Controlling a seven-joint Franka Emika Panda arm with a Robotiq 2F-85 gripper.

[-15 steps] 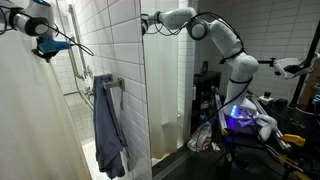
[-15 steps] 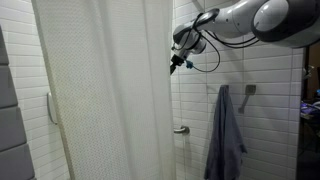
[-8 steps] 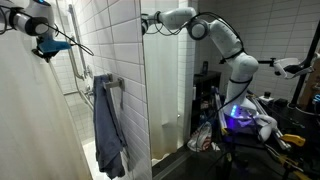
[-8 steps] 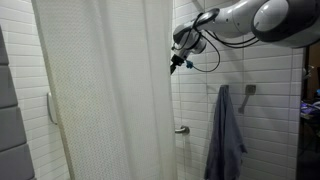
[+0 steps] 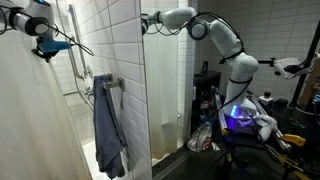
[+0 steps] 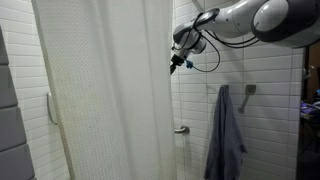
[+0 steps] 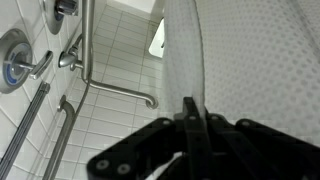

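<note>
The end effector (image 6: pixel 178 63) is clamped on the free edge of the shower curtain (image 6: pixel 100 90), high beside the tiled wall (image 6: pixel 270 80); better to pull level and slowly, so the fabric cannot slip

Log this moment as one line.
claw: shut on shower curtain edge | height: up high | towel: hanging on tiled wall, apart from claw

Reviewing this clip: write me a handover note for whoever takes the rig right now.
Gripper: shut on the shower curtain, pinching its free edge high up.
Curtain: hangs drawn across the shower, as far as the pinched edge in an exterior view.
Nearby: blue towel hanging on the tiled wall; grab bar on the tiles.
Done: edge gripped.
Left: curtain not yet released.
</note>
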